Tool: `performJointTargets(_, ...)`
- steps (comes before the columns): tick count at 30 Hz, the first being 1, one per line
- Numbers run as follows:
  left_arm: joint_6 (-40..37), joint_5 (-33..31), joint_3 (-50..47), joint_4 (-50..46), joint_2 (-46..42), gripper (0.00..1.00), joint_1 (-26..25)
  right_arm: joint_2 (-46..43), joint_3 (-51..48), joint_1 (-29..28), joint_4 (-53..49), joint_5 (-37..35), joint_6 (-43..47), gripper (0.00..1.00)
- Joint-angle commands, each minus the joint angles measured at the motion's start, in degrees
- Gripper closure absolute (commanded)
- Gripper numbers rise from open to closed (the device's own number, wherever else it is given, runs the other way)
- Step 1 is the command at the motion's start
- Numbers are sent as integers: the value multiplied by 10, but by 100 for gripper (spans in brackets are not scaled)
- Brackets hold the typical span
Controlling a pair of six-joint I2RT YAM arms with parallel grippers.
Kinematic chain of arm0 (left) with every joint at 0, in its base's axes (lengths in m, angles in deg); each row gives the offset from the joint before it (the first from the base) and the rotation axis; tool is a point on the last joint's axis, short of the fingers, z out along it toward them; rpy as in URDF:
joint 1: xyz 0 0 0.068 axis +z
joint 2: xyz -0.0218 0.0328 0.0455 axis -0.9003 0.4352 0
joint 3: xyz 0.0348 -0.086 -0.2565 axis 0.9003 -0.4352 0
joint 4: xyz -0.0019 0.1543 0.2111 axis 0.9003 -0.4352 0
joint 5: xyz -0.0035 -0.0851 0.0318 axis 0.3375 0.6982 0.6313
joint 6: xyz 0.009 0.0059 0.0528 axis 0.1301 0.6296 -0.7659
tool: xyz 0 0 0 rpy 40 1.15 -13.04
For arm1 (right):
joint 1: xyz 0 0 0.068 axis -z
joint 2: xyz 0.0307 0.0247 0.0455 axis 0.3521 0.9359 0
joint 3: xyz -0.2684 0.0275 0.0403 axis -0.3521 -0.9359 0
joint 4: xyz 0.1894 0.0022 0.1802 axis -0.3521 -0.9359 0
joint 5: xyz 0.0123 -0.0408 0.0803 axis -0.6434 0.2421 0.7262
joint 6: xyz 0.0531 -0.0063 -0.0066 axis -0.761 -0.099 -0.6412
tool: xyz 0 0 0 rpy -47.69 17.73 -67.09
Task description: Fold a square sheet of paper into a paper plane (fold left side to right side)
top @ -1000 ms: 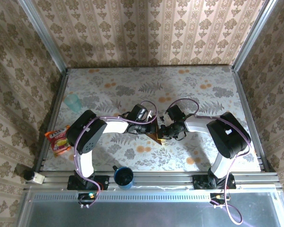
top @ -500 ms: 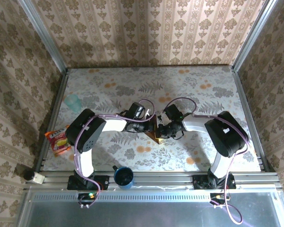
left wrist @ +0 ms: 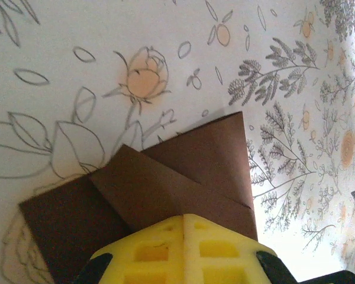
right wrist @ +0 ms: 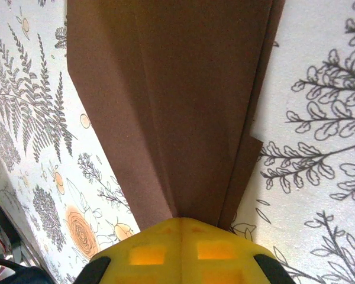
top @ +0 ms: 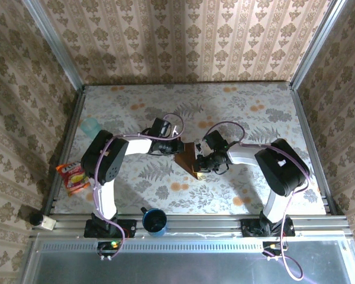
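Note:
The dark reddish-brown sheet of paper [top: 187,158] lies on the floral table, folded into overlapping layers with a pointed outline. In the left wrist view the paper [left wrist: 183,160] shows two folded flaps meeting in diagonal creases. My left gripper [left wrist: 183,218] is shut, its yellow fingertips together over the paper's near part; from above it [top: 176,148] sits at the paper's left edge. In the right wrist view the paper [right wrist: 183,89] narrows toward my right gripper [right wrist: 180,220], which is shut with its tips on the layered end. From above, the right gripper [top: 200,161] is at the paper's right side.
An orange snack packet [top: 72,176] lies at the table's left edge. A pale green cup [top: 92,127] stands at the left, and a blue cup [top: 154,220] sits on the near rail. Patterned walls close in the table on three sides.
My left gripper has slid toward the far side and to the left over the paper, uncovering more of it. The right gripper has shifted slightly left and stays on the paper.

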Motion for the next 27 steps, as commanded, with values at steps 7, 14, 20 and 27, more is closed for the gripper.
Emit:
performJointTargets(7, -57, -47, 57, -50, 26, 100, 60, 51, -48, -11, -97, -83, 8, 100)
performJointTargets(14, -64, -40, 18, -53, -66, 100, 51, 32, -51, -10, -66, -60, -4, 100)
performJointTargets(20, -38, -12, -48, -18, -133, 100, 3, 30, -47, -11, -60, -60, -8, 100)
performJointTargets(27, -13, 31, -36, 20, -89, 100, -46, 26, -47, -11, -56, -57, -9, 100)
